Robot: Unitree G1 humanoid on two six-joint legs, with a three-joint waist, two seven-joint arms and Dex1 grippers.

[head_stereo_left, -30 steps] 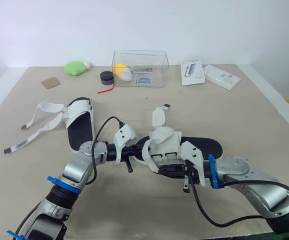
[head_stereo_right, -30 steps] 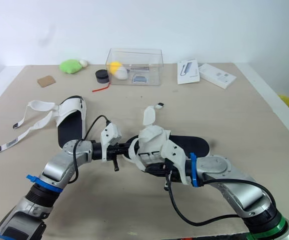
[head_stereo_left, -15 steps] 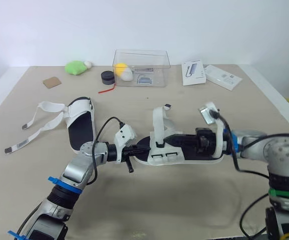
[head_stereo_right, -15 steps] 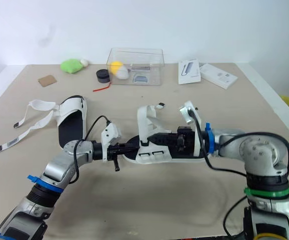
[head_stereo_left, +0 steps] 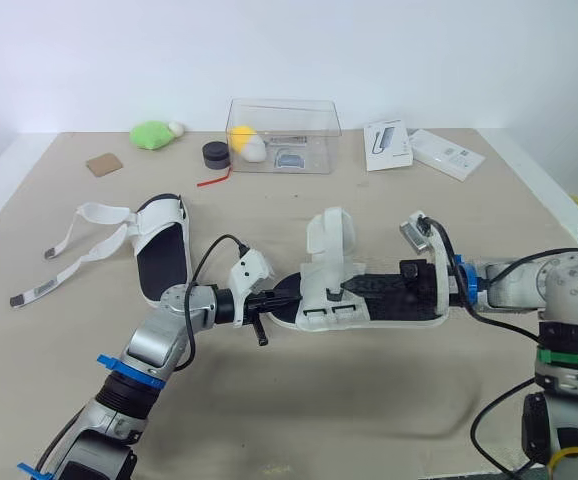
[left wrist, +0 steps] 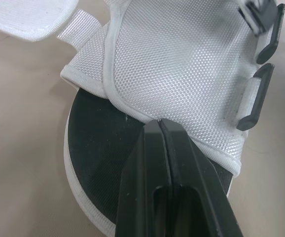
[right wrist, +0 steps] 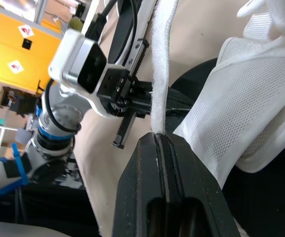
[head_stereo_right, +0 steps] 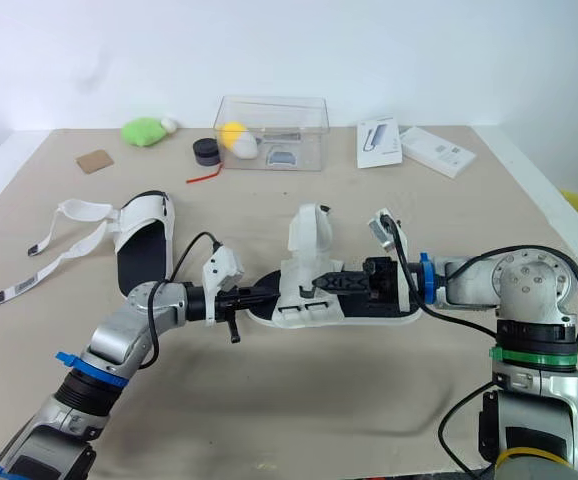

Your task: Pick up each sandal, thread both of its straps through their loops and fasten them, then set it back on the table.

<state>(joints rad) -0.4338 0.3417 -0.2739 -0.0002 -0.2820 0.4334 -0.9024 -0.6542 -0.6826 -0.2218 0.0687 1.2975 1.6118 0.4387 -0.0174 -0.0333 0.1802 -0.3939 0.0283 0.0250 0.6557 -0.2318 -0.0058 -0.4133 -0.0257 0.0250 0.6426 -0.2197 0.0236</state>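
One sandal [head_stereo_left: 394, 310], black sole with a white mesh upper, lies mid-table between my arms. My left gripper [head_stereo_left: 281, 298] is shut at its toe end; in the left wrist view the gripper's tips rest against the edge of the mesh upper [left wrist: 182, 59]. My right gripper [head_stereo_left: 342, 291] reaches in over the heel and is shut on a white strap [right wrist: 160, 64], which arches up over the upper [head_stereo_left: 327, 230]. Two black loops [left wrist: 258, 94] sit on the upper's side. The second sandal [head_stereo_left: 161, 250] lies to the left with both straps [head_stereo_left: 74, 245] loose on the table.
At the back stand a clear box [head_stereo_left: 281, 135], a green toy [head_stereo_left: 151, 134], a black round pot [head_stereo_left: 213, 154], a brown card [head_stereo_left: 102, 165] and two white packages [head_stereo_left: 387, 145] [head_stereo_left: 444, 153]. The table's right edge [head_stereo_left: 559, 215] runs close to my right arm.
My right arm swung out to the right and now reaches in over the heel. The strap it holds stands upright above the upper. The left gripper stayed at the toe.
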